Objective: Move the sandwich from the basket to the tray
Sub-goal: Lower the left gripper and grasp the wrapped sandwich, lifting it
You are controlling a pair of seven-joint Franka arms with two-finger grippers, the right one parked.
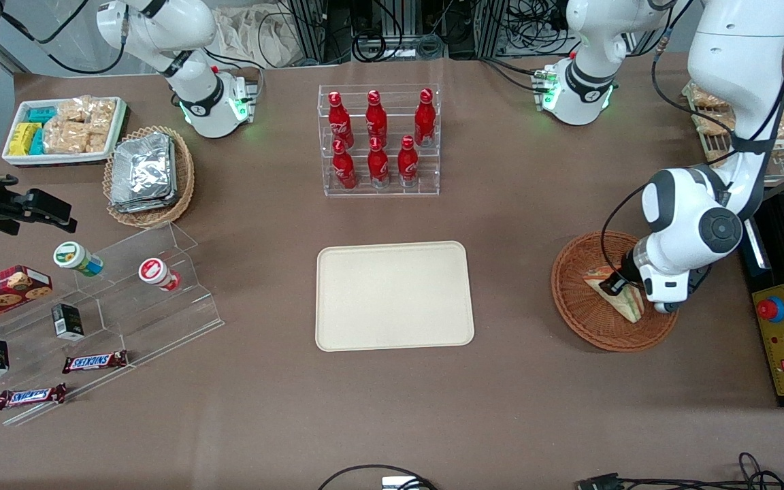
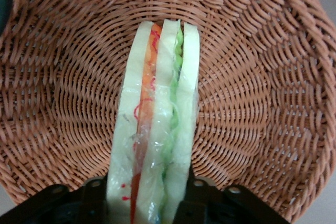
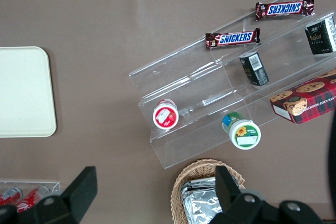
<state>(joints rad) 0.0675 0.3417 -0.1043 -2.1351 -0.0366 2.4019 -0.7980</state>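
Item: triangular wrapped sandwich, in round reddish-brown wicker basket | Gripper: clamped on its sides (fingers flanking) | Step: grasp | Next: lift clear, carry to flat cream rectangular tray, near table centre.

The basket is woven wicker, reddish-brown, rough and ribbed, with a slight sheen; the sandwich inside it is soft pale bread under a thin, clear, glossy wrap that wrinkles; the gripper, at the sandwich's end in the basket, is black matt plastic; the tray looks like smooth matt cream plastic; the table has a brown matt cover; the bottles are glossy red, in a clear acrylic rack.
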